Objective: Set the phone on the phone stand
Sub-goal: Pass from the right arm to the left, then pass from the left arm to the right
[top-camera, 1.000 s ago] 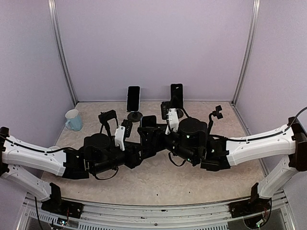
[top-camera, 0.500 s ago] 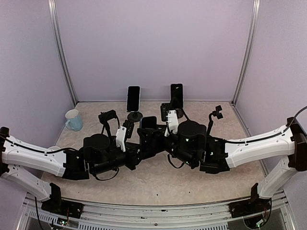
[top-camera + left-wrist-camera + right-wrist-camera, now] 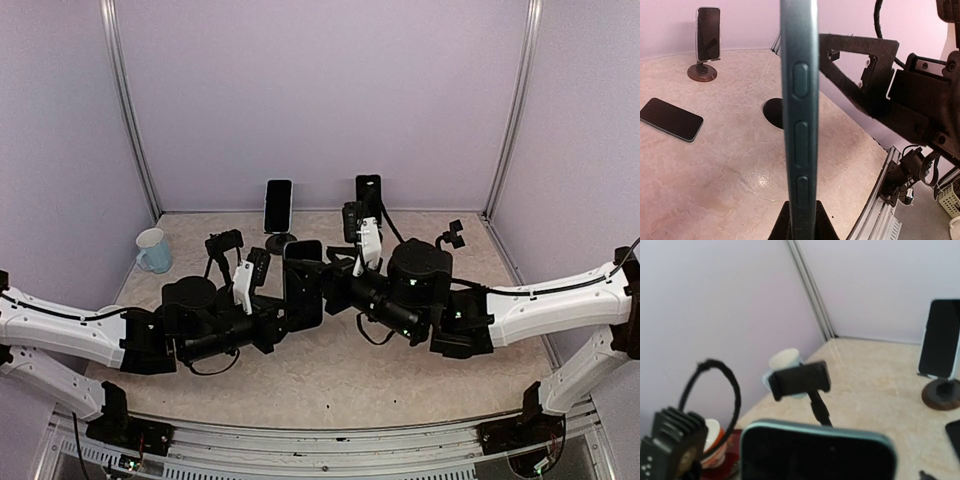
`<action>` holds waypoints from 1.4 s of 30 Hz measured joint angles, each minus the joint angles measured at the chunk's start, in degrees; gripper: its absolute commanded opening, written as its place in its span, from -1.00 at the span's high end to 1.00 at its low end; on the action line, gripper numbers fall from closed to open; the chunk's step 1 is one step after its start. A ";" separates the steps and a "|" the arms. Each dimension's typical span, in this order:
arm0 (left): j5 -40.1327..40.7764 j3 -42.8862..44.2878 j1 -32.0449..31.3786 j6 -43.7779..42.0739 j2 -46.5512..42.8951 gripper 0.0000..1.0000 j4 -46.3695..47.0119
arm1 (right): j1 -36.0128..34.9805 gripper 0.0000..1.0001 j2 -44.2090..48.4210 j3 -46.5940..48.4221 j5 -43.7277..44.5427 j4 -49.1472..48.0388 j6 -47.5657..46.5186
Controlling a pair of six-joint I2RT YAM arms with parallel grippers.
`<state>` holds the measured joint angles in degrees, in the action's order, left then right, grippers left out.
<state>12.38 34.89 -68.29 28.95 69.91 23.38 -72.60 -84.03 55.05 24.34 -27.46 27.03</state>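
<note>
A teal-edged phone point(image 3: 303, 285) stands upright above the middle of the table, and in the left wrist view I see it edge-on point(image 3: 800, 125). My left gripper point(image 3: 800, 222) is shut on its lower end, also in the top view point(image 3: 292, 318). My right gripper point(image 3: 336, 272) is open just right of the phone, and one of its fingers point(image 3: 860, 45) stands clear of the phone's side. An empty black phone stand point(image 3: 225, 243) is at the back left, its clamp point(image 3: 799, 380) showing past the phone's top edge point(image 3: 817, 447).
A second empty stand point(image 3: 455, 235) is at the back right. Two stands at the back hold phones point(image 3: 278, 205) point(image 3: 368, 195). Another phone point(image 3: 671, 119) lies flat on the table. A pale blue cup point(image 3: 153, 250) sits far left, and a red-and-white cup point(image 3: 712, 442) is near it.
The left gripper has closed on the phone. The right gripper has opened and drawn back to the right. The phone now stands taller and further left, in the left gripper alone.
</note>
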 measured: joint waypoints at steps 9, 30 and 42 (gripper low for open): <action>-3.87 -1.18 0.00 -0.98 -3.23 1.00 -0.31 | 0.02 -1.00 5.18 -1.57 -2.08 0.70 -5.77; -19.06 -5.31 0.00 -5.97 -8.28 1.00 0.22 | 9.68 -0.99 10.38 0.61 -35.19 12.66 -10.19; -22.86 -5.31 0.00 -6.49 -9.11 1.00 0.31 | 12.17 -0.86 5.66 1.18 -52.78 11.23 -5.27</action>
<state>-10.48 29.58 -68.29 22.46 60.80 23.68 -60.42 -78.37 56.23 -28.45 -16.23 21.76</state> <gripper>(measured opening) 0.070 0.960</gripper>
